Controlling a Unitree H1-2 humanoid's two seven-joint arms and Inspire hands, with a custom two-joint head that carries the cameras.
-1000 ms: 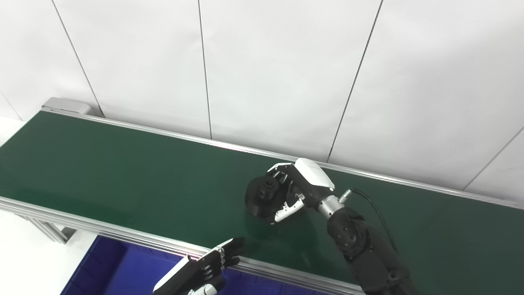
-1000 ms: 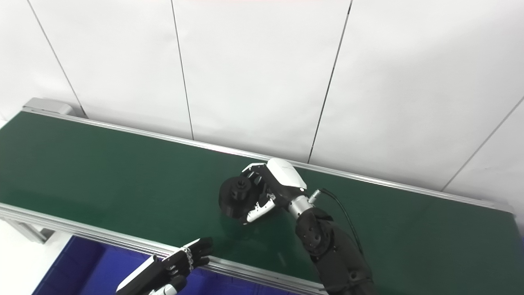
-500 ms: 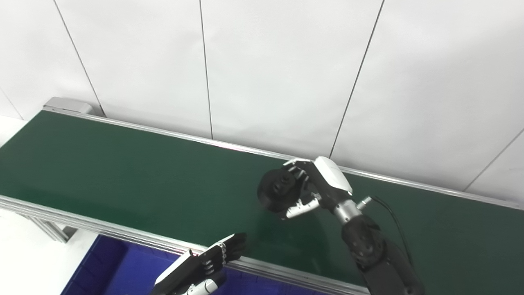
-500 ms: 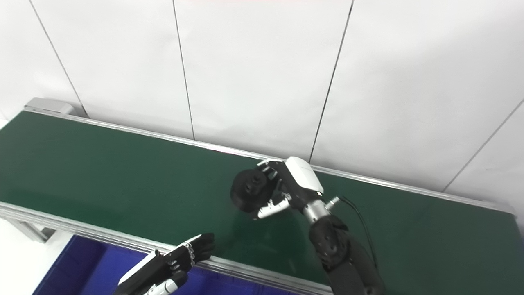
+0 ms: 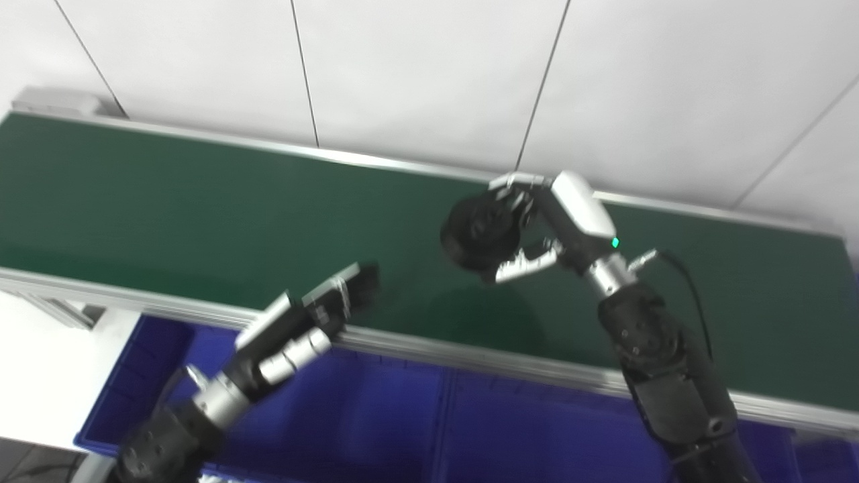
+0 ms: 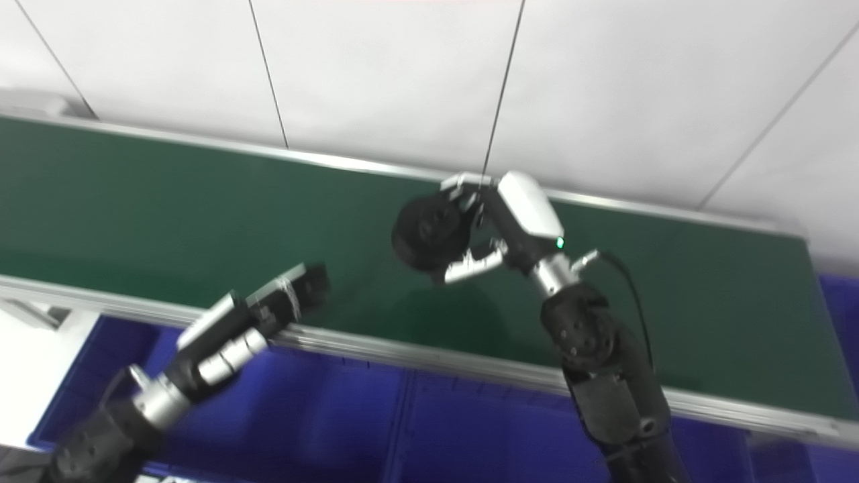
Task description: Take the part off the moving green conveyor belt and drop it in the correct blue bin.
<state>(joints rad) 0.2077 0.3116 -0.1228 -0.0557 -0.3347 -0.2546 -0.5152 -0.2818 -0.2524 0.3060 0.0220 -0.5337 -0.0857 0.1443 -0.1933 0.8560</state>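
Right hand (image 5: pixel 537 228) raised above the green conveyor belt (image 5: pixel 168 194), fingers clamped around a black round part (image 5: pixel 478 228). Left hand (image 5: pixel 315 312) empty, fingers straight, hovering at the belt's near rail above the blue bin (image 5: pixel 376 422).

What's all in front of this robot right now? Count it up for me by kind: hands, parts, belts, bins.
Hands: 2, the left hand and the right hand
Black round part: 1, held in the right hand
Green conveyor belt: 1
Blue bins: 2 at least, one and another beside it
Total: 6
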